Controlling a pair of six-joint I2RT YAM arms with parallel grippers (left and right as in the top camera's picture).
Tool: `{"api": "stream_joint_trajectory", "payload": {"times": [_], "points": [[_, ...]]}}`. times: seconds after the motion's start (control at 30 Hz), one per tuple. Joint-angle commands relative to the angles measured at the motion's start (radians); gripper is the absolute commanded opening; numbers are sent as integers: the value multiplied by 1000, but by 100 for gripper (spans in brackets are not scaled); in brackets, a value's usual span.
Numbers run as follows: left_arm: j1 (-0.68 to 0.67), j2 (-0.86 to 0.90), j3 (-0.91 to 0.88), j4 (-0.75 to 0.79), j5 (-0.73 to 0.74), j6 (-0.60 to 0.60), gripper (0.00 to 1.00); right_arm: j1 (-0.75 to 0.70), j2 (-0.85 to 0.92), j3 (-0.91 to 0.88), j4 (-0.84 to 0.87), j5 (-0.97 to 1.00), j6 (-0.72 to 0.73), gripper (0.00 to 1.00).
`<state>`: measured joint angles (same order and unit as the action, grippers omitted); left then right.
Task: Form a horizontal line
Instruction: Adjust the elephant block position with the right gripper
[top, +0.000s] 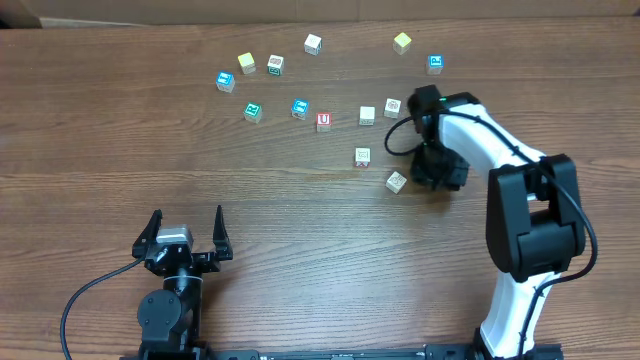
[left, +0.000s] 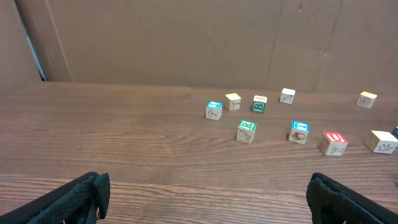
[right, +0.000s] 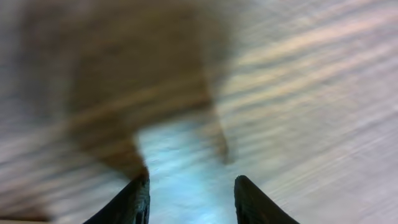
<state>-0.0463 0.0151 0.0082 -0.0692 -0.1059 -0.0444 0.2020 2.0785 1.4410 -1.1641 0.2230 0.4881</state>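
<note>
I get even bright light on the table (top: 300, 220), soft short shadows; right wrist view smeared by motion blur, others sharp.

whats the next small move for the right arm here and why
Probably bring the right claw left over the tilted whitish cube just beside it and close on it. That cube sits apart from its nearest neighbour, and the other two whitish cubes lie farther back, so no touching row exists yet. The blurred right wrist view shows no cube within the claw.
</note>
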Motion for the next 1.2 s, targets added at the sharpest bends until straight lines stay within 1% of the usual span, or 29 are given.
{"api": "stream_joint_trajectory", "payload": {"times": [0.0, 0.07, 0.13, 0.23, 0.47, 0.7, 0.73, 0.77, 0.83, 1.17], "points": [[-8, -10, -2, -1, -2, 23, 100, -27, 3, -26, -31, -27, -22, 33], [-8, -10, -2, -1, -2, 23, 100, -29, 3, -26, -54, -70, -47, 15], [-8, -10, -2, -1, -2, 23, 100, -29, 3, -26, -76, -143, -63, 4], [-8, -10, -2, -1, -2, 23, 99, -24, 3, -27, -101, -254, -105, 4], [-8, -10, -2, -1, -2, 23, 99, 4, 3, -27, -103, -361, -104, 4], [-8, -10, -2, -1, -2, 23, 100, 55, 3, -27, -55, -367, -103, 5], [-8, -10, -2, -1, -2, 23, 100, 62, 3, -27, -46, -367, -103, 6], [-8, -10, -2, -1, -2, 23, 100, 69, 3, -27, -35, -367, -103, 8], [-8, -10, -2, -1, -2, 23, 100, 80, 3, -27, -16, -367, -103, 9], [-8, -10, -2, -1, -2, 23, 100, 92, 3, -27, 95, -367, -96, 9]]}}
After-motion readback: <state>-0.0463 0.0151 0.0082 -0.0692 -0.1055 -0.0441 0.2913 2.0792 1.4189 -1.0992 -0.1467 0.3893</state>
